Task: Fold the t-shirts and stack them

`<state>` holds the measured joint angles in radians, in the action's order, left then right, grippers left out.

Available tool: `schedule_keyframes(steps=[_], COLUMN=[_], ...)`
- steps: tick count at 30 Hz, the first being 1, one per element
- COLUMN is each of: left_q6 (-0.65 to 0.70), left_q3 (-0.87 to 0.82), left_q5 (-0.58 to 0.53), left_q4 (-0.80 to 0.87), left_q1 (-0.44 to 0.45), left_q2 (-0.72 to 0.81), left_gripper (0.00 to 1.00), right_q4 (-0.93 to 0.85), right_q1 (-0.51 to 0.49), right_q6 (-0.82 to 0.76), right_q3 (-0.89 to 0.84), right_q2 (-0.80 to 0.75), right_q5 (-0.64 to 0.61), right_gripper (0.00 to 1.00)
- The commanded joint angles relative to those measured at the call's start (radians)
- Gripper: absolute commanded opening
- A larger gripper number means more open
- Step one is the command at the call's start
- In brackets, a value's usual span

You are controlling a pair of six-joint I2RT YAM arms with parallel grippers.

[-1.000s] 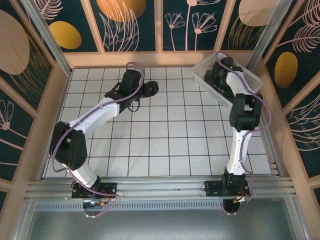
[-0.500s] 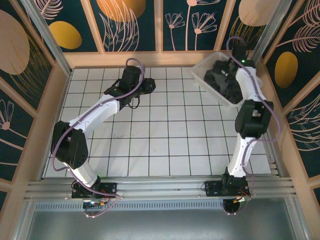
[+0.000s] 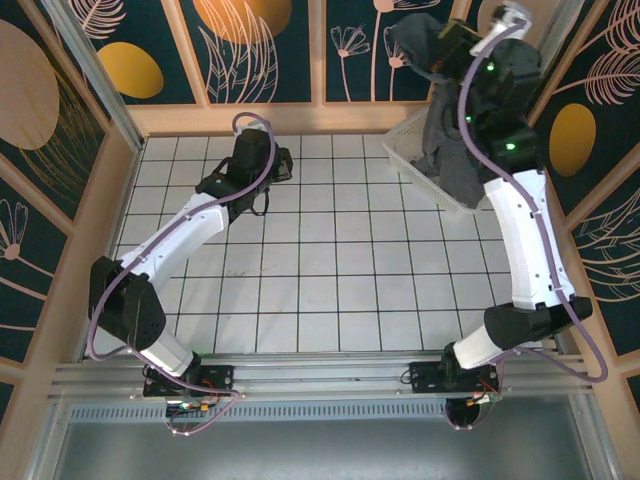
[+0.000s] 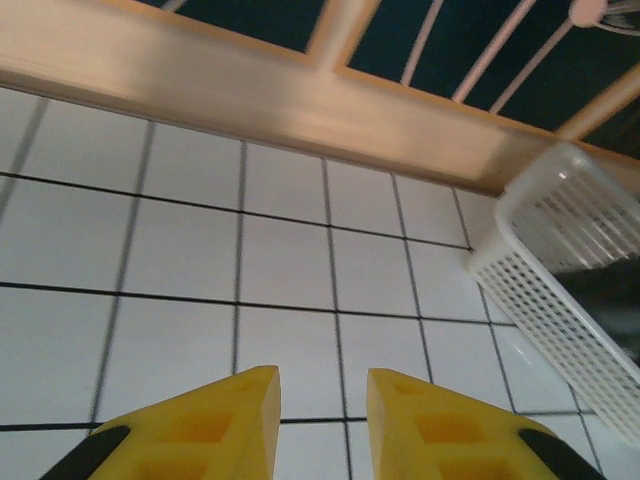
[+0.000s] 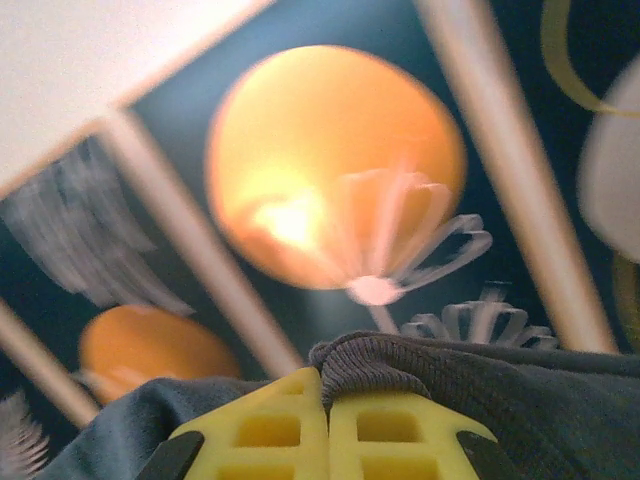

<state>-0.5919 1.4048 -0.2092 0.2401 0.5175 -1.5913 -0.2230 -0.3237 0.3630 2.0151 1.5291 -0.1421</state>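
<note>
Pinching a dark t-shirt [image 5: 520,385], the right tool [image 5: 327,410] is fully closed.

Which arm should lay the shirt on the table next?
Right. The right hand is shut on the shirt, held up above the basket. The left hand is open and empty over the tiles.
</note>
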Motion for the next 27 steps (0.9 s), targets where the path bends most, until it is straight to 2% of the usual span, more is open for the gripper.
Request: schedule_keyframes(steps=[1, 3, 5, 8, 10, 11, 12, 13, 14, 15, 18, 22, 25, 27], left_q6=[-0.015, -0.022, -0.028, -0.048, -0.062, -0.066, -0.068, -0.071, -0.075, -0.083, -0.112, -0.179, -0.228, -0.25], left_q3=[-0.032, -0.055, -0.078, -0.119, -0.158, -0.185, -0.212, -0.235, -0.26, -0.278, -0.324, -0.389, -0.426, -0.485], left_q5=[-0.184, -0.252, -0.323, -0.424, -0.473, -0.489, -0.496, -0.497, -0.495, -0.49, -0.451, -0.379, -0.233, -0.082], left_q4=[0.046, 0.054, 0.067, 0.09, 0.096, 0.093, 0.091, 0.095, 0.107, 0.126, 0.208, 0.289, 0.301, 0.267], left_q1=[-0.001, -0.001, -0.001, -0.001, -0.001, -0.001, -0.001, -0.001, -0.001, -0.001, -0.002, -0.023, -0.115, -0.202], left_q2=[0.081, 0.12, 0.164, 0.243, 0.308, 0.345, 0.382, 0.41, 0.436, 0.451, 0.473, 0.476, 0.448, 0.412], left_gripper=[0.3, 0.3, 0.3, 0.3, 0.31, 0.31, 0.31, 0.32, 0.34, 0.36, 0.42, 0.5, 0.55, 0.56], right_q4=[0.102, 0.065, 0.025, -0.032, -0.117, -0.188, -0.255, -0.309, -0.366, -0.41, -0.431, -0.319, -0.283, -0.269], right_q1=[-0.154, -0.244, -0.309, -0.388, -0.403, -0.403, -0.4, -0.398, -0.399, -0.395, -0.379, -0.343, -0.305, -0.279], right_q6=[-0.093, -0.083, -0.022, 0.057, 0.111, 0.134, 0.149, 0.151, 0.149, 0.143, 0.125, 0.121, 0.138, 0.144], right_q3=[0.095, 0.147, 0.18, 0.229, 0.32, 0.395, 0.464, 0.514, 0.559, 0.57, 0.429, 0.043, -0.206, -0.357], right_q2=[0.046, 0.108, 0.196, 0.357, 0.499, 0.581, 0.652, 0.703, 0.743, 0.758, 0.703, 0.507, 0.396, 0.338], right_q5=[-0.042, -0.055, -0.011, 0.115, 0.258, 0.326, 0.379, 0.414, 0.424, 0.421, 0.383, 0.298, 0.234, 0.194], right_gripper=[0.0, 0.0, 0.0, 0.0, 0.0, 0.16, 0.37, 0.53, 0.63, 0.66, 0.68, 0.66, 0.64, 0.62])
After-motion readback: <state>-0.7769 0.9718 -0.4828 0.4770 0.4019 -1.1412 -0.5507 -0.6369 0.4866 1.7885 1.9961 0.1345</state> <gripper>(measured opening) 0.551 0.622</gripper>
